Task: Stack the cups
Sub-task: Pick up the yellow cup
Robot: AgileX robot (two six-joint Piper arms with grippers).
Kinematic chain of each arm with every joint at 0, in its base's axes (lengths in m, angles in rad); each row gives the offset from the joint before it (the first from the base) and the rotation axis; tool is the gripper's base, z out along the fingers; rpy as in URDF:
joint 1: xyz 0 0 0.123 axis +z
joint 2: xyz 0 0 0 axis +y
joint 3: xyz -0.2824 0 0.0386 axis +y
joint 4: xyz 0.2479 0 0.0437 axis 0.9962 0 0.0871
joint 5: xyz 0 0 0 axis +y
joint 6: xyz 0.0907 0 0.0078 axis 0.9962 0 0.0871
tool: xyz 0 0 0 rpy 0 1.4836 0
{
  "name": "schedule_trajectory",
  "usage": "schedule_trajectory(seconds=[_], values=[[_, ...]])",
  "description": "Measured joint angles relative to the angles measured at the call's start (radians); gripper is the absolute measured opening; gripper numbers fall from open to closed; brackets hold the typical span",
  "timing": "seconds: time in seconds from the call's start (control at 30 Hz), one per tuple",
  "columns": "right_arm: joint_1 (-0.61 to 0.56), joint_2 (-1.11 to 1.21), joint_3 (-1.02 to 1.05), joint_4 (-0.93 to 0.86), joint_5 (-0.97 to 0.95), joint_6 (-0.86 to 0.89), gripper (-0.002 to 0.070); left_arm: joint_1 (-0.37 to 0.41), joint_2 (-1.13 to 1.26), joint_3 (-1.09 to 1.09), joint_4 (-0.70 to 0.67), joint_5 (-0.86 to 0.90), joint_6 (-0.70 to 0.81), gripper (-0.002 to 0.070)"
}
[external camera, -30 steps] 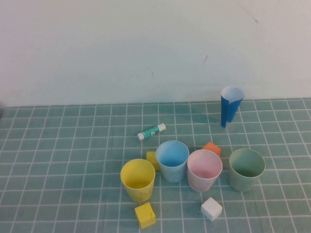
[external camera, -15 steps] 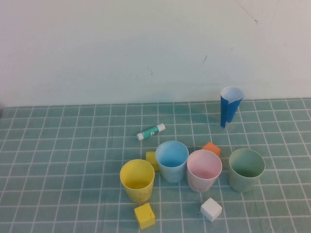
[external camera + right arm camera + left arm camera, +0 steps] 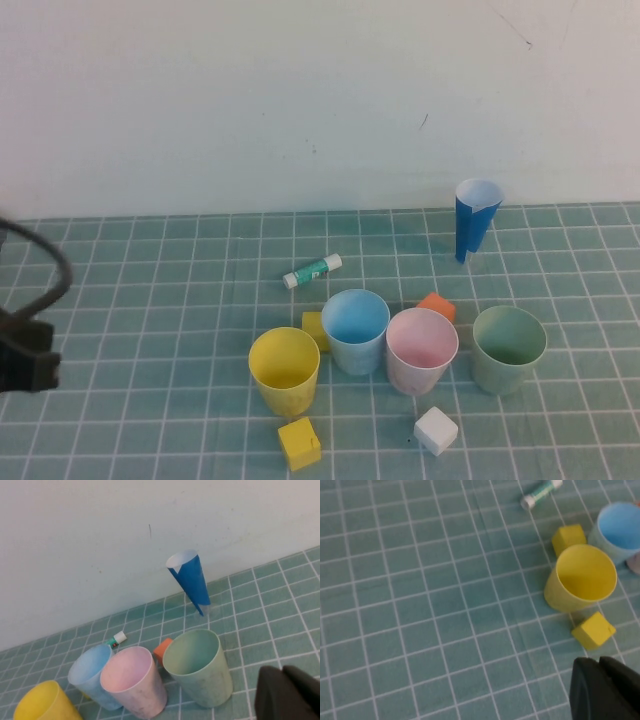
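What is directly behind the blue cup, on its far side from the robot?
Behind the blue cup a yellow block shows at one side; an orange block is behind the pink cup. Both are partly covered by cups, so their full shapes cannot be seen.

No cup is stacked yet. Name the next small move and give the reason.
Probably open the shut left gripper and bring it toward the yellow cup, the nearest cup to the left arm at the table's left edge. All four cups stand unstacked, upright. The right gripper, also shut, is held well above the table.
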Motion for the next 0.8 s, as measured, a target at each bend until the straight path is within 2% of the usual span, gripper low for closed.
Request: schedule_trajectory(seconds=[0.13,0.23,0.37,0.47,0.67,0.77,0.8], values=[[0.000,0.000,0.000,0.000,0.003,0.000,-0.0001,-0.082,0.194,-0.106,0.017,0.023,0.033,-0.0003],[0.000,0.000,0.000,0.002,0.003,0.000,-0.0001,-0.188,0.316,-0.164,0.076,0.023,0.018,-0.0003],[0.000,0.000,0.000,0.004,0.006,0.000,-0.0001,-0.314,0.446,-0.230,0.204,0.023,-0.077,-0.0003],[0.000,0.000,0.000,0.004,0.008,0.000,-0.0001,-0.375,0.524,-0.274,0.248,0.023,-0.122,-0.0003],[0.000,0.000,0.000,0.004,0.011,-0.001,-0.0001,-0.414,0.679,-0.360,0.258,0.043,-0.177,0.0006],[0.000,0.000,0.000,0.004,0.011,-0.001,-0.0001,-0.414,0.757,-0.395,0.258,0.047,-0.180,0.0076],[0.000,0.000,0.000,0.004,0.011,-0.001,-0.0001,-0.414,0.784,-0.406,0.258,0.044,-0.180,0.0124]])
